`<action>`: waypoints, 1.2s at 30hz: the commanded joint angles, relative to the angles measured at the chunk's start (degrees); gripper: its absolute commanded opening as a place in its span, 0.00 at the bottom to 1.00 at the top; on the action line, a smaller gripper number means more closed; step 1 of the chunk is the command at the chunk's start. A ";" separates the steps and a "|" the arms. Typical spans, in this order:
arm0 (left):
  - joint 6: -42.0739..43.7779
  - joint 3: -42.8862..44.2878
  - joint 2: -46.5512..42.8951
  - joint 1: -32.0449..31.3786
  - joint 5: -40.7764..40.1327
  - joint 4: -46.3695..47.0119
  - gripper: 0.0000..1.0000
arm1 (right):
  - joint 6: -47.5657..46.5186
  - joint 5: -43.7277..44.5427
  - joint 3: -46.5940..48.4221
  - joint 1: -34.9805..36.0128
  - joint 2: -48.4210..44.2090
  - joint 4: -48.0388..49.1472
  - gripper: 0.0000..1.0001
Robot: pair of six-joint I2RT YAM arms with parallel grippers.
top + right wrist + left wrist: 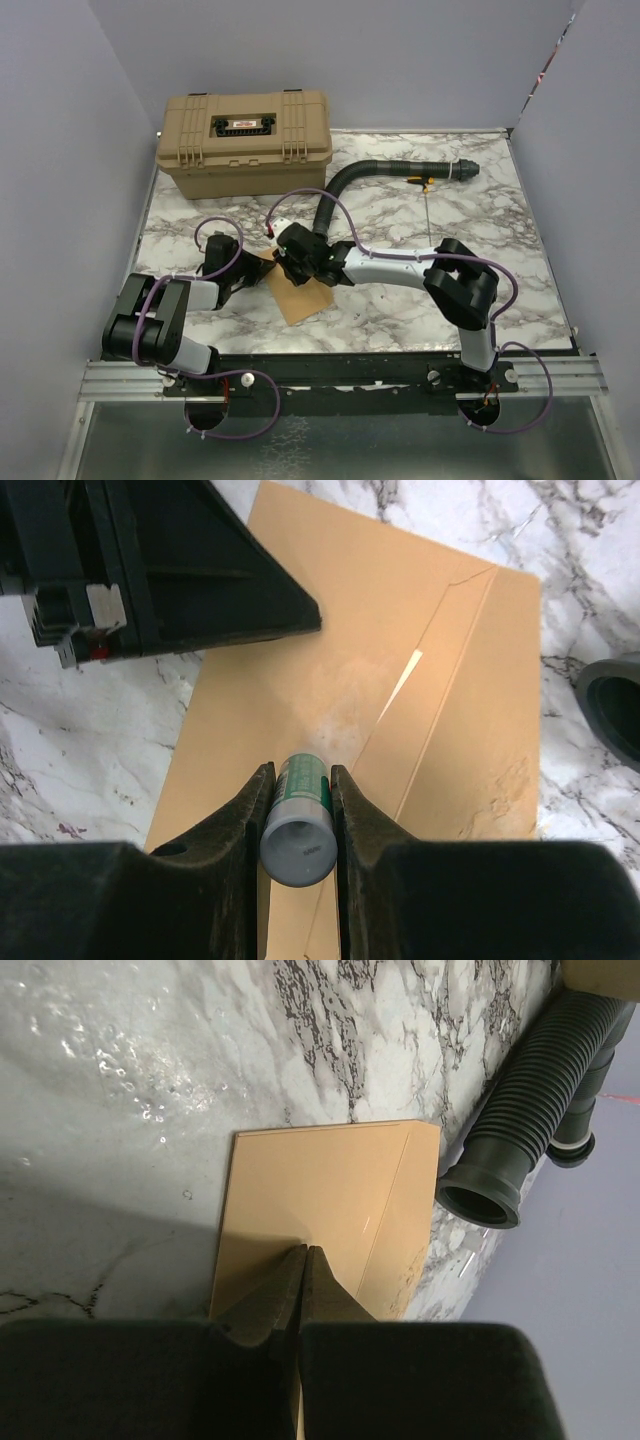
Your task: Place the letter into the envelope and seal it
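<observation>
The envelope (305, 298) is laid flat on the marbled bench (450, 210), near its front edge and between the two arms. It is turned at an angle to the bench edge. In both wrist views a straight crease is seen running along it, close to one long side, and a glossy streak is caught by the light beside that crease.

The left claw (305, 1252) is clenched with nothing between its fingers. Its joined tips are pressed down onto the envelope's surface near one short end.

The right claw (301, 773) is closed around a small cylindrical stick (298, 832) with a green-and-white label and a grey end. The stick is held between the two fingers, pointed at the envelope. Whether its far tip is touching the paper cannot be told. In the right wrist view the left claw is seen just ahead of it, over the same sheet.

A tan toolbox (245, 140) is set at the far left of the bench, well apart from the envelope. A black ribbed hose (380, 168) is laid behind the arms, with its open mouth near the envelope's far corner.
</observation>
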 commanded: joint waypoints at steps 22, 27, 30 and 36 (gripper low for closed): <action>6.08 -1.95 5.99 1.94 1.99 -14.38 0.00 | 3.86 7.46 2.59 1.83 4.88 -3.66 0.01; 6.63 -1.26 6.36 2.07 2.27 -15.09 0.00 | 2.82 8.26 6.67 1.79 7.93 -4.85 0.00; 5.91 -1.43 6.07 2.30 2.18 -15.15 0.00 | 2.98 8.34 7.10 1.79 7.42 -6.21 0.01; 2.48 -1.20 5.67 2.33 0.59 -14.79 0.00 | 2.82 6.71 1.94 1.89 3.46 -6.80 0.00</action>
